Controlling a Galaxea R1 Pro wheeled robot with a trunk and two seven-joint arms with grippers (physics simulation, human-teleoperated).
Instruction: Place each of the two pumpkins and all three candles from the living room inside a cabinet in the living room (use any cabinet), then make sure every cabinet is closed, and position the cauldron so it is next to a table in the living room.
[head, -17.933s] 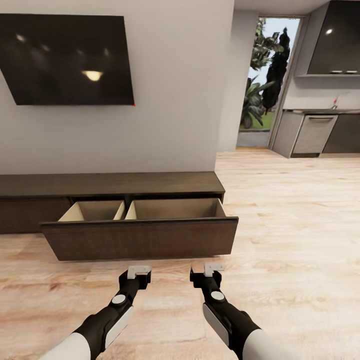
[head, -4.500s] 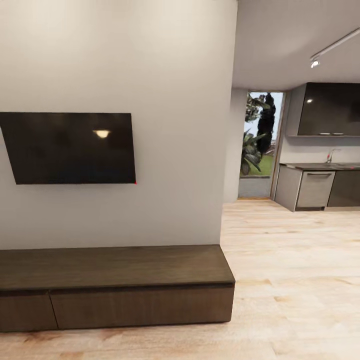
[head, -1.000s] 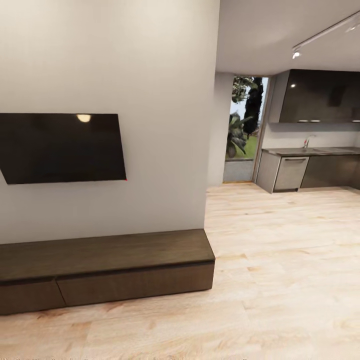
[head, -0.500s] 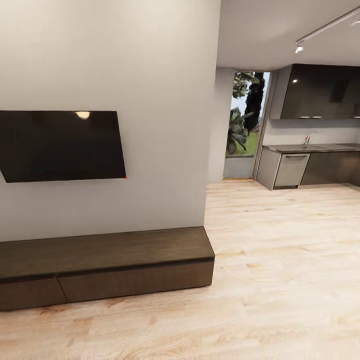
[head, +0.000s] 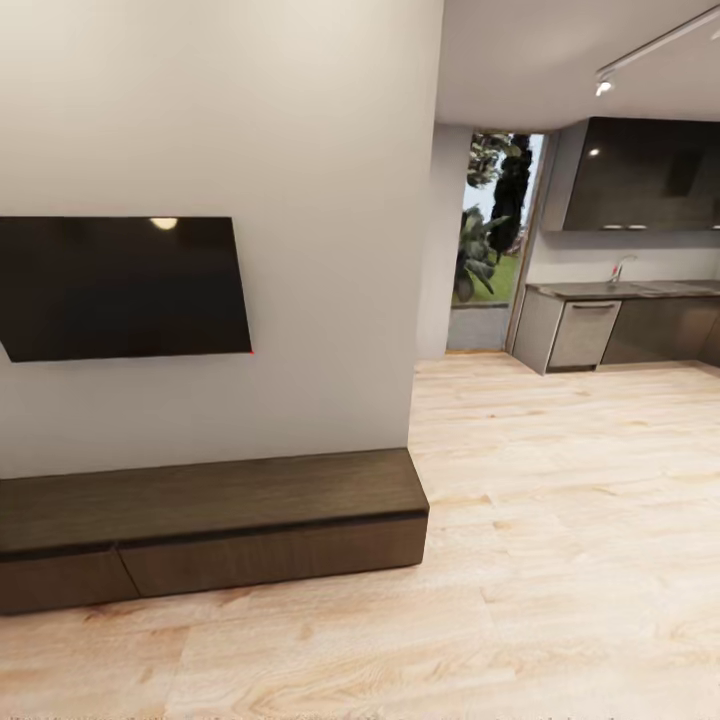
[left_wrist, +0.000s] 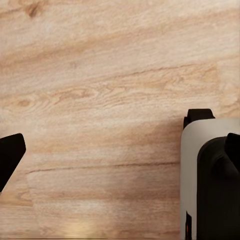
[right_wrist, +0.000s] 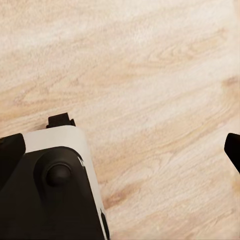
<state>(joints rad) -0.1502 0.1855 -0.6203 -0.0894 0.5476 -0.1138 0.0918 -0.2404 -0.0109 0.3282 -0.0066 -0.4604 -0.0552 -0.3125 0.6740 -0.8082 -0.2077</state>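
The cabinet (head: 210, 530) stands low against the wall (head: 300, 150), at about 8 o'clock in the head view, and its flat fronts are all pushed in flush. A dark TV (head: 120, 288) hangs on the wall above it, at 9 o'clock. The wooden floor (head: 560, 560) runs to between 2 and 3 o'clock, where a kitchen worktop (head: 620, 291) and dark upper units (head: 640, 175) stand beside a glass door (head: 490, 250) with plants behind it.

Both wrist views look down on floor planks, with parts of the robot's body (left_wrist: 210, 175) (right_wrist: 50, 185) beside them. Dark finger tips show at the picture edges, but I cannot tell if the fingers are open or closed.
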